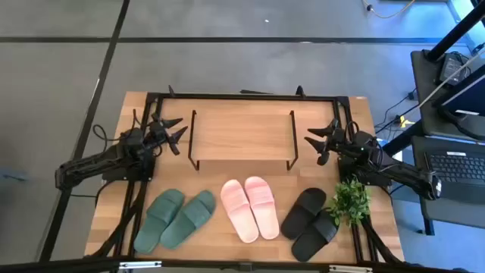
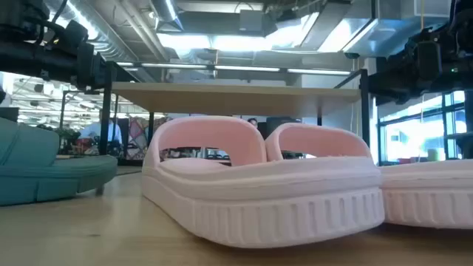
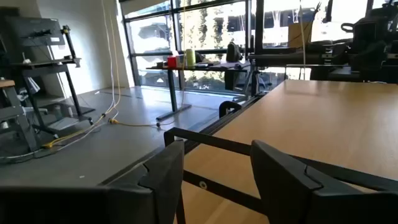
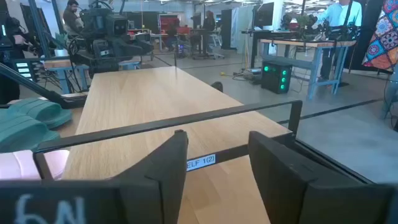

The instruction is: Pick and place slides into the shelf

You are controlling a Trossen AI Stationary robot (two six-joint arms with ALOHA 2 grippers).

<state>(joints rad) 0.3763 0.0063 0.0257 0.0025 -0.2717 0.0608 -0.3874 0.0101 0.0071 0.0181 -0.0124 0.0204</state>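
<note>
Wooden shelf (image 1: 242, 133) sits between both grippers' spread fingers; slides (image 1: 250, 208) lie in front.

High camera is looking straight down; low one is sitting close behind the pink slides (image 2: 259, 185); wrist cameras are facing across the shelf (image 1: 242, 135).

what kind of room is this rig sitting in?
Likely a robotics lab or open workshop. The right wrist view shows workbenches with gear and people standing behind; the high view shows a laptop beside the table, and the low view bare ceiling ducts.
</note>
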